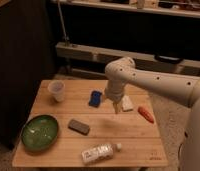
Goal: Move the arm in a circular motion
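The large white glossy arm (pixel 158 82) reaches in from the right over the wooden table (pixel 128 135). Its rounded elbow joint (pixel 120 70) sits above the table's back middle. The forearm points down from it. The narrow pale gripper (pixel 115 109) hangs tip-down above the table, just right of a blue object (pixel 95 98) and left of a white object (pixel 127 104). It holds nothing that I can see.
On the table stand a clear plastic cup (pixel 57 90) at back left, a green bowl (pixel 39 132) at front left, a grey sponge-like block (pixel 78 126), a lying plastic bottle (pixel 99 152) at the front, and an orange carrot-like object (pixel 146 113) at right. Dark shelving stands behind.
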